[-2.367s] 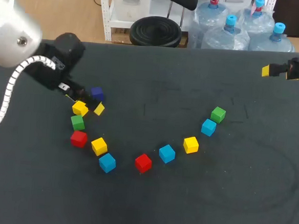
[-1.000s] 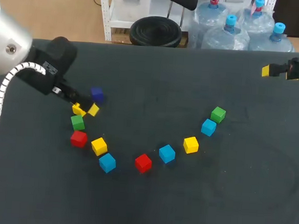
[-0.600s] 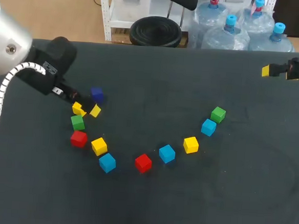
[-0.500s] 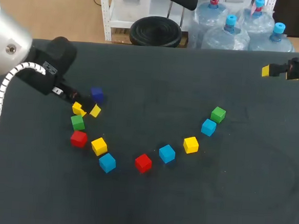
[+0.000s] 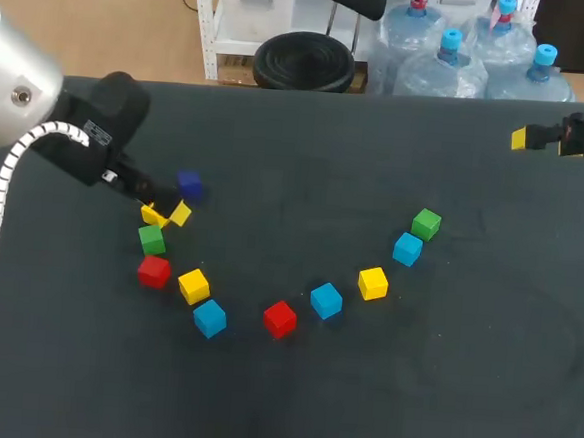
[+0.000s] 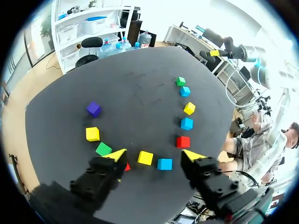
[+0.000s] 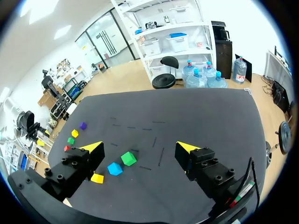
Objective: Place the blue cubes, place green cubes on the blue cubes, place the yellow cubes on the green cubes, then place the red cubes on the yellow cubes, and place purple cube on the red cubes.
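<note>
L grip (image 6: pixel 154 155) open, empty | R grip (image 7: pixel 140 147) open, empty | purple cube (image 6: pixel 93 109) lies flat

11 cubes (image 5: pixel 325 301) in an arc on the desk (image 5: pixel 306 160).
Left hand (image 5: pixel 166 213) raised beside purple cube (image 5: pixel 188 183); right hand (image 5: pixel 521 139) over far right desk edge.

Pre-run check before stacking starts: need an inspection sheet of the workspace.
Surface: dark table, faint scuff marks.
Job's things: eleven single cubes in an arc, none stacked. Three blue cubes, two green cubes, three yellow cubes, two red cubes, one purple cube.
Clutter: nothing seen.
Grippers: left gripper open, empty, above the arc's left end. Right gripper open, empty, at the far right edge.
Cables: white coiled cable along the left arm, apart from the cubes.
Surroundings: nothing seen reaching over the table.
</note>
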Robot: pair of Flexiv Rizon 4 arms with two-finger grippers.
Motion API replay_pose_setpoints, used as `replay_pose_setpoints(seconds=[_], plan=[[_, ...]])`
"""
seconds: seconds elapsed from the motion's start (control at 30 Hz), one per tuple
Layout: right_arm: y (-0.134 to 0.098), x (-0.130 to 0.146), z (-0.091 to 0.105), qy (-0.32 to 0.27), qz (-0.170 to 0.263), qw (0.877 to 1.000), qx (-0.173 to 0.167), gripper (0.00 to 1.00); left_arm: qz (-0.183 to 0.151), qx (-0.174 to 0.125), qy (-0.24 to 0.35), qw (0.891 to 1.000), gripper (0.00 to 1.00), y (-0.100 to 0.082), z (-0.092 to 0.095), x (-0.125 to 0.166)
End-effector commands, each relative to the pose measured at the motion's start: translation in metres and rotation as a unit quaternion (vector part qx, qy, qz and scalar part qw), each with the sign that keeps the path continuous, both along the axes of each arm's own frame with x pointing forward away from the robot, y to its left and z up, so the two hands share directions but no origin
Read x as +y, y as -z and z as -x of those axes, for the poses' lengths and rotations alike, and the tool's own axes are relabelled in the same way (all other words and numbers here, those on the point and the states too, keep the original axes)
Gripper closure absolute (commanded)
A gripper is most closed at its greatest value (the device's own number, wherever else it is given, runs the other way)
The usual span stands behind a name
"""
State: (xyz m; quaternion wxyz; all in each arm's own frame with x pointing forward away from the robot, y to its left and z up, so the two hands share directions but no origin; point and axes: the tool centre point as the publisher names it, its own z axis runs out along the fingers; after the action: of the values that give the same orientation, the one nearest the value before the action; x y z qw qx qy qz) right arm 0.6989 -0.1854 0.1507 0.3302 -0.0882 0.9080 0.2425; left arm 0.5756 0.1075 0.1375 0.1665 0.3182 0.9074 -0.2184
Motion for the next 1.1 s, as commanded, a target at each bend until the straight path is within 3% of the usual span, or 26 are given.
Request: replay_pose_setpoints(seconds=[0.03,0.2,0.23,0.3,0.33,0.37,0.8,0.83,0.9,1.0,1.1], plan=[[0.0,0.0,0.0,0.0,0.0,1.0,0.0,0.0,0.0,0.0,0.0,1.0,1.0,0.0,0.0,0.0],[0.0,0.0,0.0,0.0,0.0,1.0,0.0,0.0,0.0,0.0,0.0,1.0,1.0,0.0,0.0,0.0],[0.0,0.0,0.0,0.0,0.0,1.0,0.0,0.0,0.0,0.0,0.0,1.0,0.96,0.0,0.0,0.0],[0.0,0.0,0.0,0.0,0.0,1.0,0.0,0.0,0.0,0.0,0.0,1.0,0.59,0.0,0.0,0.0],[0.0,0.0,0.0,0.0,0.0,1.0,0.0,0.0,0.0,0.0,0.0,1.0,0.22,0.0,0.0,0.0],[0.0,0.0,0.0,0.0,0.0,1.0,0.0,0.0,0.0,0.0,0.0,1.0,0.0,0.0,0.0,0.0],[0.0,0.0,0.0,0.0,0.0,1.0,0.0,0.0,0.0,0.0,0.0,1.0,0.0,0.0,0.0,0.0],[0.0,0.0,0.0,0.0,0.0,1.0,0.0,0.0,-0.012,-0.002,-0.003,1.0,0.0,0.0,0.0,0.001],[0.0,0.0,0.0,0.0,0.0,1.0,0.0,0.0,-0.066,-0.002,0.022,0.998,0.0,-0.006,0.001,-0.009],[0.0,0.0,0.0,0.0,0.0,1.0,0.0,0.0,-0.173,0.027,0.07,0.982,0.0,-0.012,-0.001,-0.034],[0.0,0.0,0.0,0.0,0.0,1.0,0.0,0.0,-0.227,0.05,0.098,0.968,0.0,-0.01,0.0,-0.05]])
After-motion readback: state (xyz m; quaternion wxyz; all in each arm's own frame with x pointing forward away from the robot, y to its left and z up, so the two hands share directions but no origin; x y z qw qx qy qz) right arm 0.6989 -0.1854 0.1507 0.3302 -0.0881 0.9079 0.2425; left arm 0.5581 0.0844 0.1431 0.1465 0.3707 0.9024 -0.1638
